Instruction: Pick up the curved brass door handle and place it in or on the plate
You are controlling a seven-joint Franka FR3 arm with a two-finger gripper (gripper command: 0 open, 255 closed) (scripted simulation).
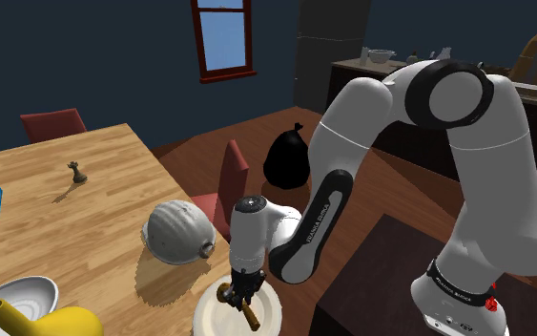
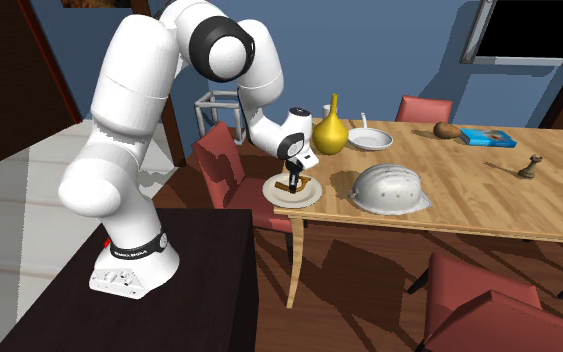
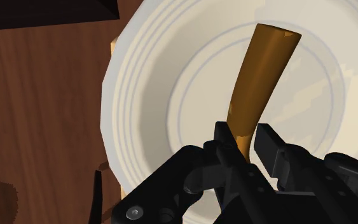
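Note:
A cream plate [image 1: 274, 307] sits on the wooden table's corner nearest the stand, also seen in the second exterior view [image 2: 310, 197]. My black gripper [image 1: 242, 295] hangs straight down over it. In the wrist view the curved brass door handle [image 3: 260, 70] stretches across the plate's inside [image 3: 142, 95], and its narrow end is clasped between my fingers, gripper [image 3: 245, 137]. From the shoulder view the handle [image 1: 252, 316] pokes out below the fingers, low over the plate; whether it touches the plate I cannot tell.
A white helmet-like dome [image 1: 178, 232] lies on the table just beyond the plate. A yellow gourd vase [image 1: 51, 323] and a white bowl [image 1: 18, 296] stand toward the shoulder view's lower left. A red chair [image 1: 230, 181] is tucked against the table edge near the arm.

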